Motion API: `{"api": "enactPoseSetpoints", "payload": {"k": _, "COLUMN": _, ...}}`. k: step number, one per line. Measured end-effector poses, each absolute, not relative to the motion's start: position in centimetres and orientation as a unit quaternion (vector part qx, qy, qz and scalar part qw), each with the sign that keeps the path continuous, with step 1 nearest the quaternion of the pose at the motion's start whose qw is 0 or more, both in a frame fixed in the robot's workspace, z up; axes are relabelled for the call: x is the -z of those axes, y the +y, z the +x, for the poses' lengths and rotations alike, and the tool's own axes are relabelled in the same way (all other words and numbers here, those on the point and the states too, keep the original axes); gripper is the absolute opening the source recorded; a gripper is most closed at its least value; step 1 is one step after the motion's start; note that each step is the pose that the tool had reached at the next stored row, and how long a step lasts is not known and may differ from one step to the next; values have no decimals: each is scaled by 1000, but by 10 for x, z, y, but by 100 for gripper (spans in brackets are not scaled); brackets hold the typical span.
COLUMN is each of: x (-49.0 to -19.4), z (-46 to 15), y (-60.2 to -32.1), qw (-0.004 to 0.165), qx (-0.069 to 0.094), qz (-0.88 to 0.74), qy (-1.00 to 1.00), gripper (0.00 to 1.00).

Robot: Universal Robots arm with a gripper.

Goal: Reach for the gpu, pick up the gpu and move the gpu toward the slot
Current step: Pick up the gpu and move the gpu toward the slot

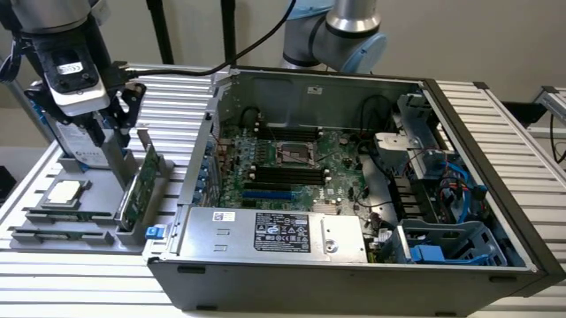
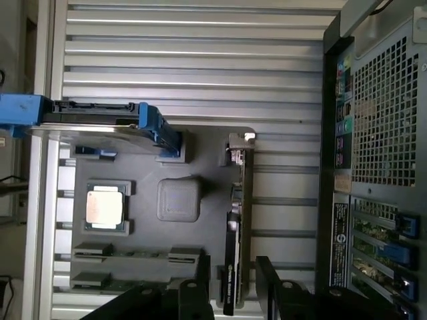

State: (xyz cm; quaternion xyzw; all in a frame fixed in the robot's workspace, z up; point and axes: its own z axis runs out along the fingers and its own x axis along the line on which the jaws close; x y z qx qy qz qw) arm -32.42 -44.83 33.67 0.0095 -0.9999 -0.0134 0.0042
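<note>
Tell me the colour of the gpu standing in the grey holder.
Green, on the board face of the gpu; clearest in the exterior view.

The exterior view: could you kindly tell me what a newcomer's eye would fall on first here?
The open computer case dominates the exterior view's middle and right, its green motherboard laid bare. On the exterior view's left, the gripper hangs open over a grey parts tray, its fingers either side of the gpu, which stands on edge there.
</note>
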Motion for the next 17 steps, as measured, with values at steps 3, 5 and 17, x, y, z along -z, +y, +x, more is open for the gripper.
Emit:
{"api": "enactPoseSetpoints", "payload": {"k": 3, "x": -333, "z": -324, "y": -448, "qw": 4, "qx": 11, "qz": 10, "qy": -1000, "gripper": 48}}
{"api": "enactPoseSetpoints", "payload": {"k": 5, "x": -329, "z": -324, "y": -448, "qw": 4, "qx": 11, "qz": 10, "qy": -1000, "gripper": 48}}
{"api": "enactPoseSetpoints", "payload": {"k": 17, "x": -307, "z": -325, "y": -452, "qw": 2, "qx": 11, "qz": 8, "qy": -1000, "gripper": 48}}
